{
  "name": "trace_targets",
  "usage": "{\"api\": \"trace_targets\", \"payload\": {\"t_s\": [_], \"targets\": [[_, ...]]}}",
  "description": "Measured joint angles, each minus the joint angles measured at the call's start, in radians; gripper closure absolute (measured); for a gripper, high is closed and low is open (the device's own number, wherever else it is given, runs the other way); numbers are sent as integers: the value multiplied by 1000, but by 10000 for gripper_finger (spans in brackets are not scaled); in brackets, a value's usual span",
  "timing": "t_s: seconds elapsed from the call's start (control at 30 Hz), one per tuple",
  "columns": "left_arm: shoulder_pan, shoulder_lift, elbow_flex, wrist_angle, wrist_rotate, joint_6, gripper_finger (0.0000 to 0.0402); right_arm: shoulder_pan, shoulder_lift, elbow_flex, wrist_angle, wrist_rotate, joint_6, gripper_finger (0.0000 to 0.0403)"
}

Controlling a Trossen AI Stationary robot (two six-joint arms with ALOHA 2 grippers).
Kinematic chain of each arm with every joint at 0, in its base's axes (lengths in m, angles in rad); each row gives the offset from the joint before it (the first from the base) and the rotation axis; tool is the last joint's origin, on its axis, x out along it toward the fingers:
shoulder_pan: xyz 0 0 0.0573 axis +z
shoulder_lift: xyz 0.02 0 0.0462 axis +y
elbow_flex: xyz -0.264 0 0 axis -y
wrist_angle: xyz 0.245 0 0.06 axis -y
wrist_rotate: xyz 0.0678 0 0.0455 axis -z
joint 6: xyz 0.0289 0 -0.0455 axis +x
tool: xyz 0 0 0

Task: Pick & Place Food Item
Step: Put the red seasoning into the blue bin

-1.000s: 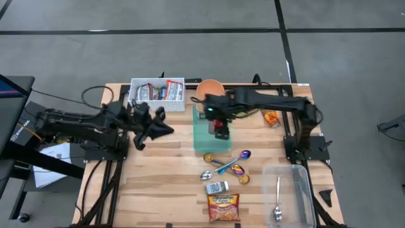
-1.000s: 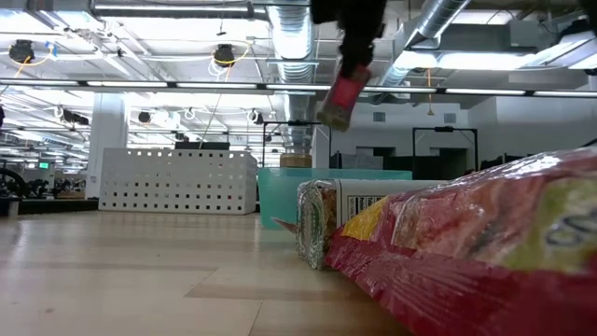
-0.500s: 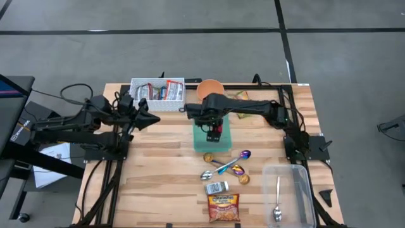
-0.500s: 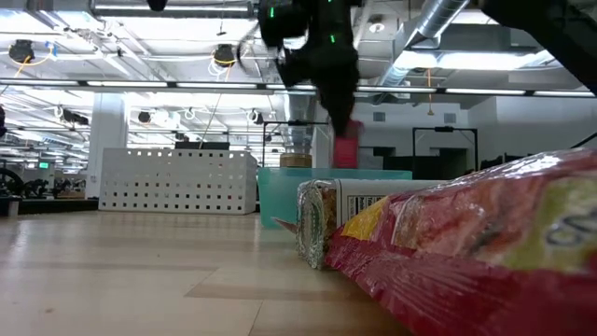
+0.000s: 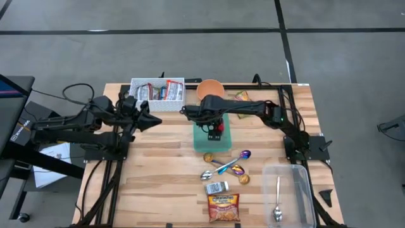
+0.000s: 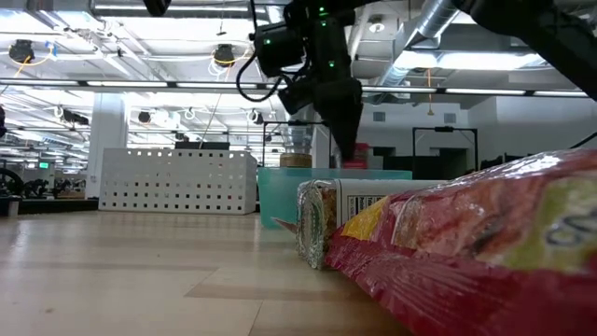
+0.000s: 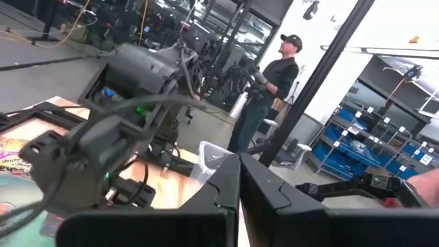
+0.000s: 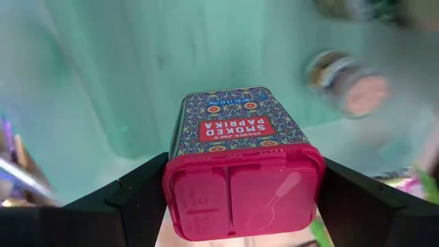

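Right gripper (image 8: 240, 199) fingers clamped on red-lidded "SMOKED PAPRIKA" tin (image 8: 236, 147) over teal bin (image 5: 211, 136); left gripper (image 5: 152, 120) fingers closed, empty.

There are 4 cameras. The high one hangs overhead and looks down at a slant on nearly the whole wooden table (image 5: 158, 171) and the grey floor round it. The low one sits on the tabletop, facing level into the room, nearly touching a red snack bag (image 6: 485, 252) that the high view also shows at the near edge. Each wrist camera looks out past its own fingers: the left towards the room, the right close down into the teal bin (image 8: 137, 62), which the high and low views share.
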Motion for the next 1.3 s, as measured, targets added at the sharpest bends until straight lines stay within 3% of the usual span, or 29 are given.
{"api": "trace_targets", "payload": {"t_s": [0.53, 0.7, 0.87, 1.3], "targets": [[0, 6, 0, 1, 0, -26, 401, -83, -1, 1, 29, -7, -71, 98], [0, 15, 0, 1, -2, -26, 401, -77, -1, 1, 30, -81, -49, 98], [0, 27, 0, 3, -4, -26, 401, -56, -1, 0, 55, -65, -61, 98], [0, 34, 0, 1, -13, -26, 401, -75, -31, -179, 169, -63, -74, 98]]}}
